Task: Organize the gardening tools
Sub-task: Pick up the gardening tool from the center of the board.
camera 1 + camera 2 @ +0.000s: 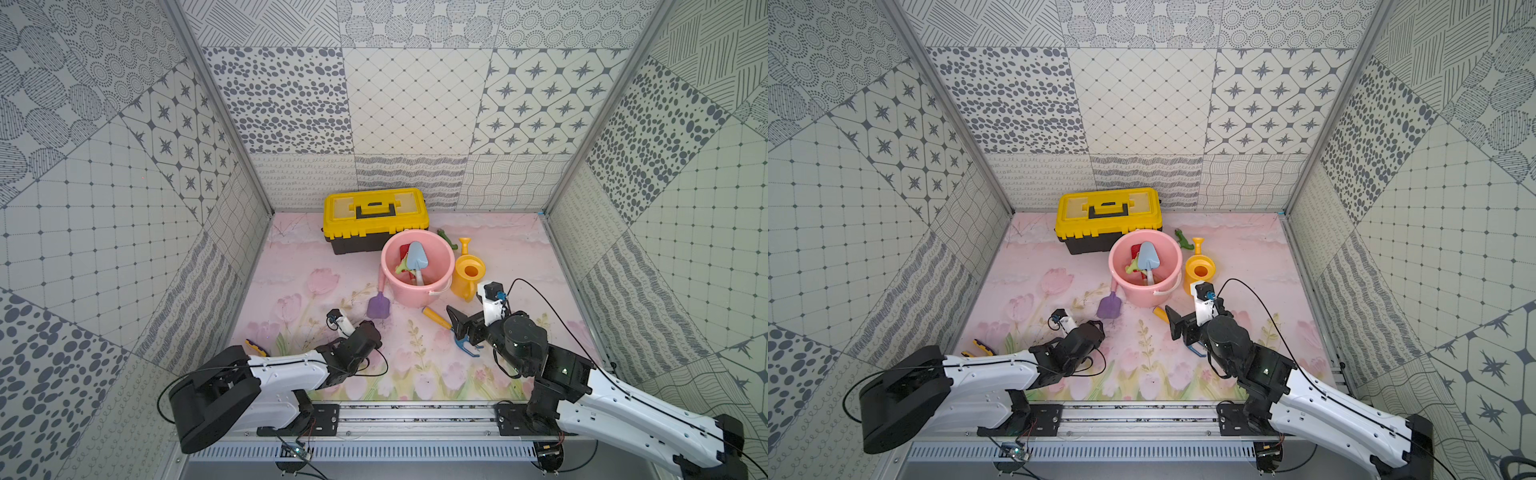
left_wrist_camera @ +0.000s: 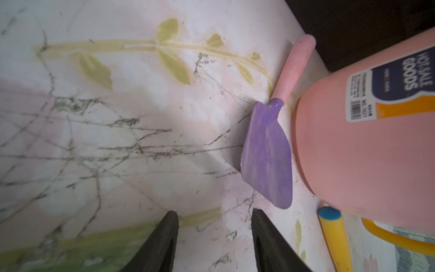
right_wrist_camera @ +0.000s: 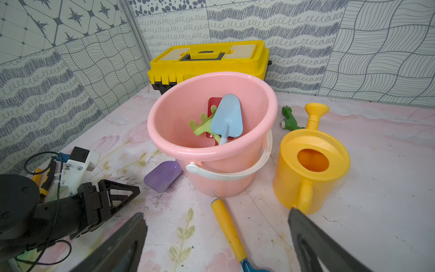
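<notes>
The left gripper point(image 2: 214, 212) has its fingers point(image 2: 169, 235) parted with nothing between them. The purple scoop point(image 2: 267, 155) lies flat on the mat just past them, right beside the base of the pink bucket point(image 2: 353, 153). The bucket's sticker point(image 2: 395, 87) reads "HOT-SALE GOODS". The right gripper point(image 3: 215, 213) is spread wide and empty too, and the fork point(image 3: 227, 226) has its yellow handle showing between those fingers, just in front of the bucket. Only the left arm reaches low toward the bucket. The trowel point(image 3: 227, 117), rake point(image 3: 202, 124) and spade point(image 3: 213, 102) sit inside it, and the watering can point(image 3: 310, 164) stands just beside it.
</notes>
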`<state>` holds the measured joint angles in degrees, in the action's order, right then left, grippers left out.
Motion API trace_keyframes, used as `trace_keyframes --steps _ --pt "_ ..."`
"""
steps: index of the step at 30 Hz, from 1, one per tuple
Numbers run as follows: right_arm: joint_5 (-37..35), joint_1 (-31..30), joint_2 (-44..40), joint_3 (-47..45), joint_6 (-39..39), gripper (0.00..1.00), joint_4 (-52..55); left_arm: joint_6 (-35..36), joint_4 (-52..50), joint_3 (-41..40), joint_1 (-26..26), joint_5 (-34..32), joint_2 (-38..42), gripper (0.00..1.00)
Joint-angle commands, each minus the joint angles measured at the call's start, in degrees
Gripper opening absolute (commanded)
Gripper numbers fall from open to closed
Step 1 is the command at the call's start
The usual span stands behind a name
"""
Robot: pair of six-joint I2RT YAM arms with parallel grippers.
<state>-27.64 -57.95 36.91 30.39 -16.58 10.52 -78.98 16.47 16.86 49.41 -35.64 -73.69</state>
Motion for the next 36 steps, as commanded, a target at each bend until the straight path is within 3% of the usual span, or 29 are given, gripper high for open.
trace_keyframes --steps 1,5,12,18,24,28,32,34,36 --pt "-1.0 -0.2 0.1 0.3 -0.5 0.97 -2.0 -2.1 22.8 -1.6 0.5 -1.4 -8.7 0.53" --pt "-1.2 -0.2 0.2 0.3 -0.4 0.97 -2.1 -1.2 34.9 -2.2 0.5 -1.6 -16.1 0.5" --pt "-1.0 -0.2 0.8 0.3 -0.4 0.97 -2.2 -1.2 47.3 -1.3 0.4 -3.5 -26.4 0.33" --pt "-1.3 -0.2 1.7 0.3 -0.4 0.97 -2.6 -0.6 58.5 -3.6 -0.5 -5.5 -31.9 0.06" --pt "-1.1 -0.2 3.3 0.3 -0.3 0.97 -3.0 1.1 59.4 -7.1 -0.6 -8.5 -27.2 0.0" --pt "-1.1 -0.2 3.6 0.3 -0.3 0.97 -3.1 3.9 57.0 -11.2 -0.6 -11.3 -19.7 0.0" --pt "-1.2 -0.2 3.5 0.3 -0.4 0.97 -3.1 5.4 42.3 -11.1 -0.6 -12.8 -5.0 0.0" --pt "-1.1 -0.2 3.4 0.3 -0.3 0.97 -3.0 1.2 19.8 -6.9 -0.6 -14.1 7.4 0.0" --pt "-1.1 -0.3 3.2 0.3 -0.4 0.97 -3.1 -5.0 -13.6 2.0 -0.6 -17.0 17.7 0.0"
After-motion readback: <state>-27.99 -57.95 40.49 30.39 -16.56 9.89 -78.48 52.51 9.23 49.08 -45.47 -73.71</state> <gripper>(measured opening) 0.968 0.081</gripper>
